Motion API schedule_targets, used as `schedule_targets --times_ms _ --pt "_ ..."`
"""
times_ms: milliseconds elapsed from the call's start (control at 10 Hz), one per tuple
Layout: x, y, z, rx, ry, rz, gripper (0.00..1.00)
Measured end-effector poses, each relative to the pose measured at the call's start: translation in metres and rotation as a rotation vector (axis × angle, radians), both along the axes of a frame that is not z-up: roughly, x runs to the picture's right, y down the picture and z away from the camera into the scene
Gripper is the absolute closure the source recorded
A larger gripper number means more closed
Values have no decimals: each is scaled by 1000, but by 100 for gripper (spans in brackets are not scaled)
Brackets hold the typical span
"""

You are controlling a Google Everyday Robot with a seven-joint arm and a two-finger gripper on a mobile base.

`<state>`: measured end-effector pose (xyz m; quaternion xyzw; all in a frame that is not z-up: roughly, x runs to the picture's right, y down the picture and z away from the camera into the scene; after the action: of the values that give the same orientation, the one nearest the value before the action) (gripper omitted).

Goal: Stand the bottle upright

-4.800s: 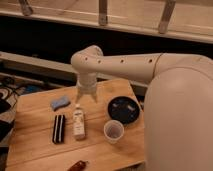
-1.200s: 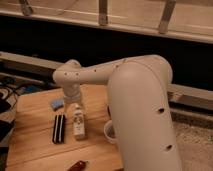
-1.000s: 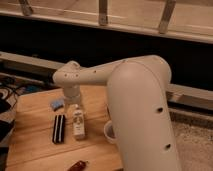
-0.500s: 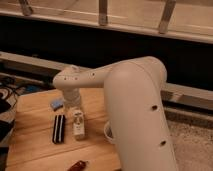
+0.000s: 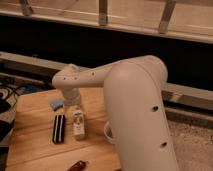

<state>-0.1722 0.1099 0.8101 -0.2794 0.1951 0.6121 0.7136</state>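
since the earliest frame the white arm (image 5: 135, 100) has been swung leftward and lowered, so that the dark dish seen then is now covered and most of the cup (image 5: 107, 131) is hidden. the gripper (image 5: 75, 106) has been brought down to the far end of the bottle (image 5: 78, 126). the gripper is partly open, but contact with the bottle cannot be confirmed.

only a curved sliver of the translucent white cup's rim is seen at 3 o'clock from the bottle, pressed against the arm's outline; its contents cannot be told.

the bottle is laid flat on the wooden table (image 5: 35, 145), its long axis run from 12 to 6 o'clock. it is slim, whitish and plastic, with a pale label. just beside it at 9 o'clock, parallel and not touching, a black ridged rectangular block (image 5: 59, 128) is laid. a small blue object (image 5: 56, 104) is placed at 11 o'clock, and a small reddish-brown oblong item (image 5: 77, 165) at 6 o'clock, near the table's front edge. the tabletop is light, smooth-grained wood; the arm is smooth, glossy and tubular.
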Motion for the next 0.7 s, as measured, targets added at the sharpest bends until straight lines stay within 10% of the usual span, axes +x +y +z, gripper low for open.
schedule_targets --times_ms 700 --pt "1 -17 29 -28 -66 82 35"
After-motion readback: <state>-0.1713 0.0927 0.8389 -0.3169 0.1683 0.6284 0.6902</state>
